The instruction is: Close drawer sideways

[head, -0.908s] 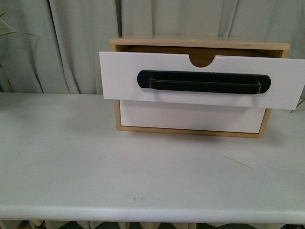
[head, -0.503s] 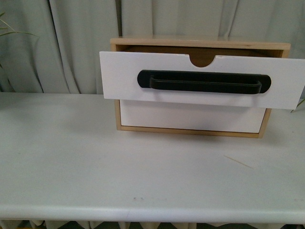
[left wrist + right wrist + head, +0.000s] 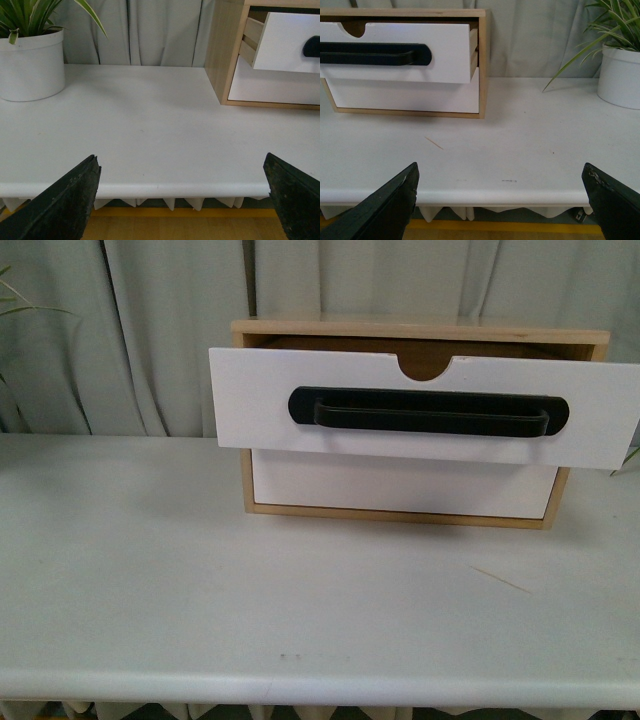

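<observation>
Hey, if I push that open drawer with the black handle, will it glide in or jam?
The drawer looks rigid, so it probably won't flex. No runners show along its wooden side, so an off-centre push may bind it. The cabinet seems to stand loose on the smooth table and might slide back instead.

Table lies bare from 9 through 6 to 3 o'clock of the cabinet; drawer juts toward 6; left pot, right pot far out.

White drawer, black handle, light-wood cabinet, white table.
</observation>
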Controlling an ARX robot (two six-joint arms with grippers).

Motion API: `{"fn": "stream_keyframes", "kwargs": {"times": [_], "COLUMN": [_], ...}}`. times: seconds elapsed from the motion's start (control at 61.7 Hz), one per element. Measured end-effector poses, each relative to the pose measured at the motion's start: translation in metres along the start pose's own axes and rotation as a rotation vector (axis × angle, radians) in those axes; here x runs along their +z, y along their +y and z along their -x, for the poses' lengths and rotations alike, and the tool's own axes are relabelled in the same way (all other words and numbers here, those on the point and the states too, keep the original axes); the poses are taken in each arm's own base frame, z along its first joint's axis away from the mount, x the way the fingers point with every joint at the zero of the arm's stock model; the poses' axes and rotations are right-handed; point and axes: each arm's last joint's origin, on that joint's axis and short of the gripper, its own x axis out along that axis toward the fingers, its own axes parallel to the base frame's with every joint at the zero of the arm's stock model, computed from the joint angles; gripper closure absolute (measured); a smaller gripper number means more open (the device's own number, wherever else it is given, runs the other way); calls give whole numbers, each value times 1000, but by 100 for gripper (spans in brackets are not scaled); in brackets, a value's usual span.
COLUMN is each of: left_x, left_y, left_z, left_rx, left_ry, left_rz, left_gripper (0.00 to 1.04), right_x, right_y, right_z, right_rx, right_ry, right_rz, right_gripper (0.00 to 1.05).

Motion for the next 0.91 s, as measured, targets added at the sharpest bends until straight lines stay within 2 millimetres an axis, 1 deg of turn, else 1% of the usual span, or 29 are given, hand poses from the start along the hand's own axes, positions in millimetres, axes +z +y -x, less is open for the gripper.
{"fn": "stream_keyframes", "kwargs": {"times": [0.178,0.259,0.373,0.454,0.649,0.746,0.876,0.908], "left_x": [0,1,0,0,16,27,34,36], "left_y": [0,-1,-7,-13,-25,-37,-46,-49], "left_z": [0,-2,-4,-7,-20,-33,-46,-52], "left_rx": [0,169,269,254,194,130,74,57], "left_ry": [0,-9,22,42,52,50,83,105], "left_rz": [0,0,-6,-11,13,29,69,96], "left_gripper": [6,6,6,6,6,6,6,6], "right_x": [-1,-4,1,10,22,34,39,40], "right_y": [0,-1,-2,-4,-9,-13,-15,-15], "right_z": [0,-1,-4,-7,-18,-34,-52,-58], "right_rx": [-17,-83,-75,-54,-22,-1,28,37], "right_ry": [12,59,78,79,83,80,106,119], "right_rz": [-3,-5,8,25,70,118,188,215], "right_gripper": [9,9,9,9,9,9,9,9]}}
